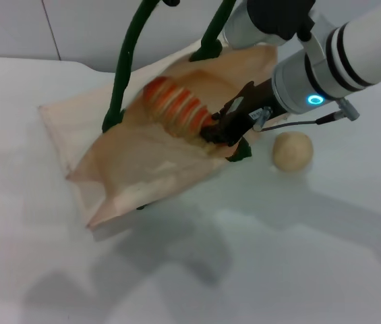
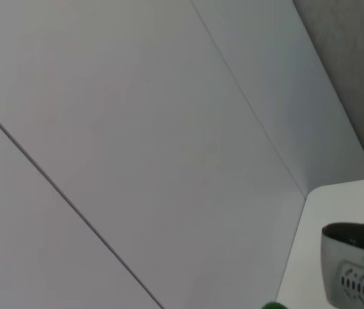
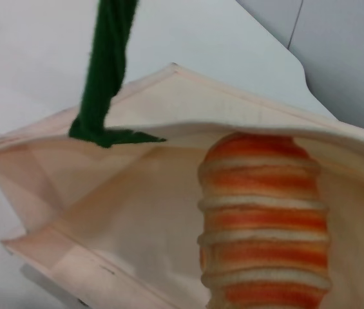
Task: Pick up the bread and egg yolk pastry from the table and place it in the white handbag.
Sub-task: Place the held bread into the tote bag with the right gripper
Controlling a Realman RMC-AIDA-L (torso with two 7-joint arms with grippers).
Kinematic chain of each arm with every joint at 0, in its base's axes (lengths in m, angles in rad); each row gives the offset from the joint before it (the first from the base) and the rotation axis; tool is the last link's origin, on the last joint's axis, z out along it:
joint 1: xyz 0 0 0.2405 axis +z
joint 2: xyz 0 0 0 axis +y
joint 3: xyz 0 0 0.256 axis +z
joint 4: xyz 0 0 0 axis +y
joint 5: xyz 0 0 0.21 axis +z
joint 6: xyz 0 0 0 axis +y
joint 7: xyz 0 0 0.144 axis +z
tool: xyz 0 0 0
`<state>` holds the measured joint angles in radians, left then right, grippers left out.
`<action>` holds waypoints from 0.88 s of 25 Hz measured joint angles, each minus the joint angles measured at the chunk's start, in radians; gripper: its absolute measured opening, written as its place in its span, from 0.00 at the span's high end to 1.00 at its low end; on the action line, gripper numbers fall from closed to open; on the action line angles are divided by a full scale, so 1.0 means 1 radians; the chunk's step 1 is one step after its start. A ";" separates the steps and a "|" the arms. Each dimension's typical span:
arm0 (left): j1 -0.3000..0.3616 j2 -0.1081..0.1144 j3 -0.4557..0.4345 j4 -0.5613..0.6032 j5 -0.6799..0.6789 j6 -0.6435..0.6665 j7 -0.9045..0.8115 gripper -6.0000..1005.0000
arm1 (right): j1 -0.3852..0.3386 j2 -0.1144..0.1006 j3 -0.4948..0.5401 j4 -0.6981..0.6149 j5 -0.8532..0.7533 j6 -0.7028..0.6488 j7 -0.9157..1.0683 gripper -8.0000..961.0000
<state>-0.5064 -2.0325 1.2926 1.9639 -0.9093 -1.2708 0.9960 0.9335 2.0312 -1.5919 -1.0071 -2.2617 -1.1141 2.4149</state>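
Tabletop [image 1: 257, 270] bare and white up front, casting soft shadows. Egg yolk pastry [image 1: 292, 150] next back, on the tabletop just beside the bag's open mouth, not touching it. Small, round, smooth, matte; likely light and crumbly, so best pinched gently across the middle, low enough not to roll. White handbag [image 1: 143, 165] lying flat-ish, mouth propped open, green handles [image 1: 128, 61] lifted upward out of frame. Fabric limp, liable to sag or shift if nudged. Bread [image 1: 177, 108] inside the mouth, striped orange and tan, ridged; probably soft, squashes under a hard squeeze, ridges give some purchase across the short side. Right tool [image 1: 220, 128] at the bread's near end, seemingly clamped on it at the bag's rim. Left tool not visible anywhere; left wrist view mostly showing wall panels and a tabletop corner.
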 joint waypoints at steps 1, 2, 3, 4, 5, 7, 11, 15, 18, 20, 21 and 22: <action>0.000 0.000 0.000 0.000 -0.001 0.000 0.000 0.87 | 0.003 0.000 0.000 0.005 0.001 0.000 0.000 0.74; 0.000 0.000 0.001 0.000 -0.003 0.000 0.000 0.87 | 0.008 0.000 -0.001 0.012 0.002 0.001 0.000 0.74; 0.000 0.000 0.003 0.000 -0.004 0.001 0.000 0.87 | 0.012 0.000 -0.001 0.018 0.003 0.001 -0.001 0.74; 0.000 0.000 0.005 0.001 -0.004 0.001 0.000 0.87 | 0.016 0.000 0.000 0.025 0.003 0.002 -0.001 0.74; 0.000 0.000 0.009 0.001 -0.005 0.001 0.000 0.87 | 0.018 0.000 0.001 0.028 0.004 0.005 -0.001 0.74; 0.000 0.000 0.011 0.001 -0.006 0.001 -0.001 0.87 | 0.019 0.001 0.002 0.031 0.005 0.023 -0.001 0.75; 0.000 0.000 0.017 0.001 -0.008 0.001 -0.002 0.87 | 0.017 0.002 0.005 0.032 0.005 0.044 0.000 0.74; 0.000 0.000 0.021 0.001 -0.009 0.004 -0.003 0.87 | 0.017 0.002 0.004 0.046 0.005 0.054 0.002 0.55; 0.005 0.000 0.021 0.002 -0.009 0.012 -0.008 0.87 | 0.021 0.001 0.006 0.061 0.002 0.048 0.002 0.42; 0.009 0.000 0.021 0.002 -0.007 0.019 -0.014 0.87 | 0.021 0.000 0.007 0.066 -0.001 0.044 0.006 0.33; 0.011 0.000 0.021 0.003 -0.003 0.023 -0.020 0.87 | 0.021 0.000 0.007 0.066 -0.001 0.044 0.006 0.29; 0.013 0.000 0.021 0.003 -0.001 0.026 -0.023 0.87 | 0.021 -0.001 0.007 0.068 -0.003 0.041 0.007 0.25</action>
<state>-0.4938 -2.0325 1.3132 1.9664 -0.9100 -1.2451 0.9731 0.9545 2.0303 -1.5845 -0.9389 -2.2644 -1.0729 2.4221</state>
